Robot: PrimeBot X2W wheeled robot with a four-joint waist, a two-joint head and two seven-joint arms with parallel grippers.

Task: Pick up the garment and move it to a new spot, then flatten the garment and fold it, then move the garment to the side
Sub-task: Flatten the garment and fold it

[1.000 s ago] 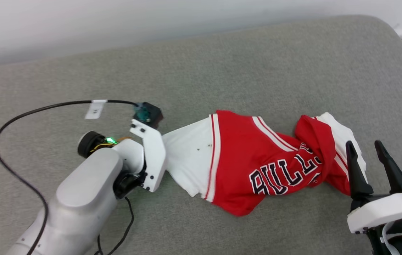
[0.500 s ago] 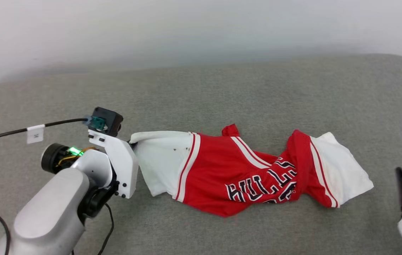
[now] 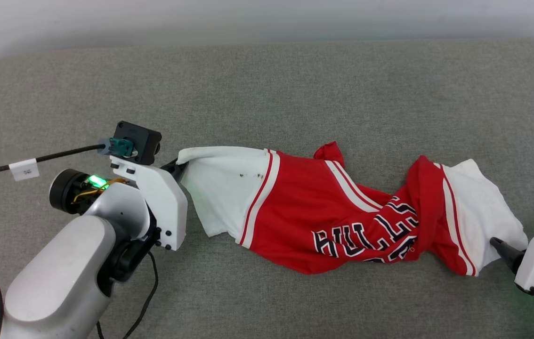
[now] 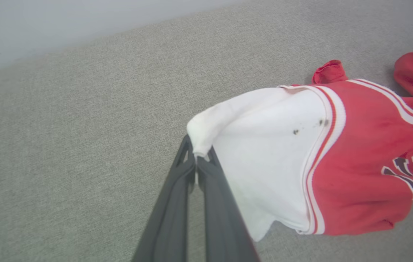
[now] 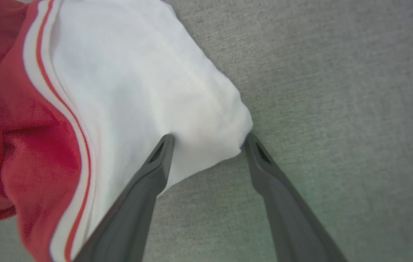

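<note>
The garment (image 3: 323, 207), a red jersey with white sleeve panels and black lettering, lies crumpled and drawn out sideways on the grey cushion (image 3: 295, 94). My left gripper (image 3: 176, 165) is shut on the corner of the left white sleeve; in the left wrist view the fingertips (image 4: 196, 160) pinch that corner of the garment (image 4: 337, 163) well above the fabric surface. My right gripper (image 5: 208, 140) stands open, its two fingers straddling the corner of the right white sleeve of the garment (image 5: 119, 72). In the head view my right gripper (image 3: 500, 246) touches the sleeve's lower right edge.
A black cable (image 3: 60, 151) with a white tag (image 3: 24, 169) runs off left from my left wrist camera. A pale wall (image 3: 267, 19) borders the cushion's far edge. Bare grey fabric stretches behind and in front of the garment.
The head camera has shifted. The garment is pulled out longer, its right white sleeve now spread. My right gripper has come up to that sleeve's corner, still open. The left stays shut on its sleeve.
</note>
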